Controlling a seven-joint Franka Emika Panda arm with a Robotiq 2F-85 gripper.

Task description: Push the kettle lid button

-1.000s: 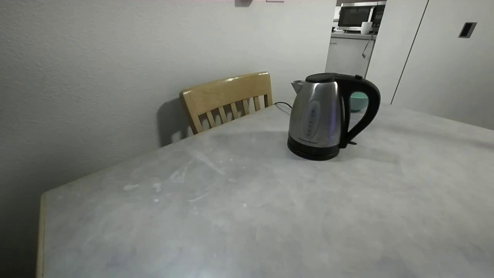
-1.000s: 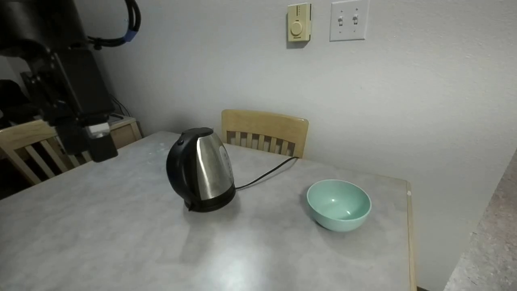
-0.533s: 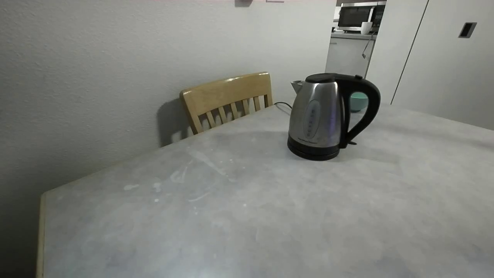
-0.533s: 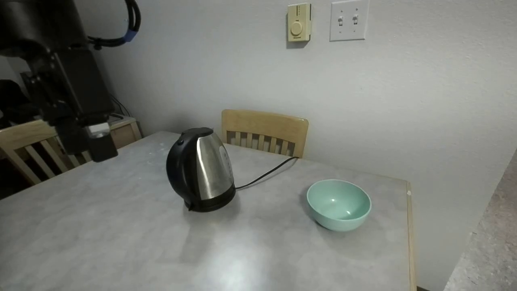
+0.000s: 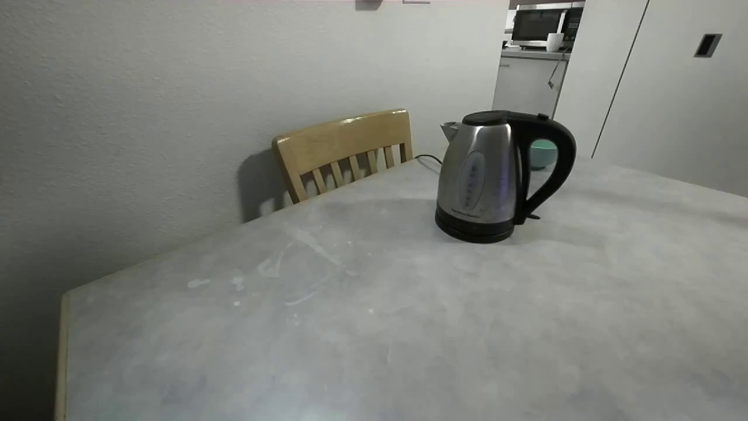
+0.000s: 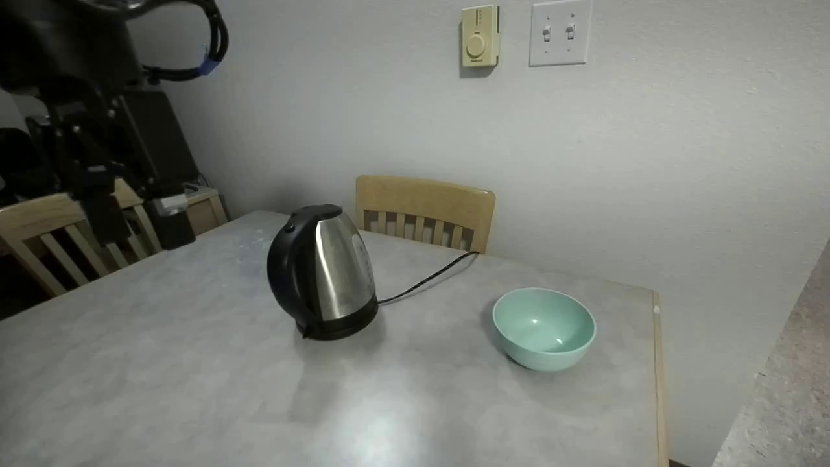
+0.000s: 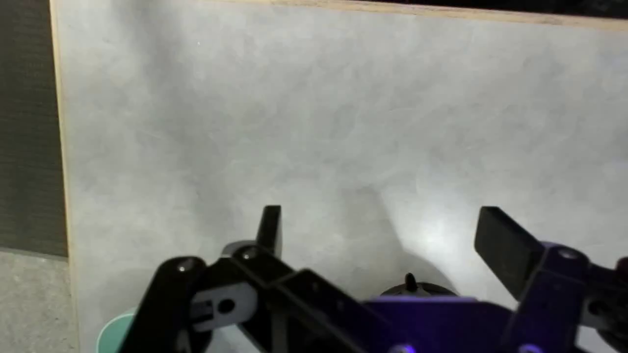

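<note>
The brushed steel kettle (image 5: 476, 181) stands upright on the table in both exterior views (image 6: 340, 272). Its dark round lid (image 5: 485, 118) is shut, also seen in an exterior view (image 6: 318, 212). A small black button (image 5: 543, 117) sits on top of the looped handle and shows in an exterior view (image 6: 290, 228). My gripper (image 6: 144, 224) hangs in the air to the left of the kettle there, apart from it. In the wrist view the gripper (image 7: 380, 218) is open with nothing between its fingers. Only a dark edge of the kettle (image 7: 438, 289) shows there; the gripper body hides the rest.
A mint-green bowl (image 6: 543, 331) stands on the grey table (image 6: 194, 363) right of the kettle. A black cord (image 6: 431, 277) runs from the kettle to the far table edge. Wooden chairs (image 6: 425, 207) (image 6: 42, 227) stand by the table; a wall (image 6: 681, 162) is behind.
My gripper has shifted and turned slightly in an exterior view; its height and the gap between its fingers are unchanged. The kettle, lid and bowl have not moved.
</note>
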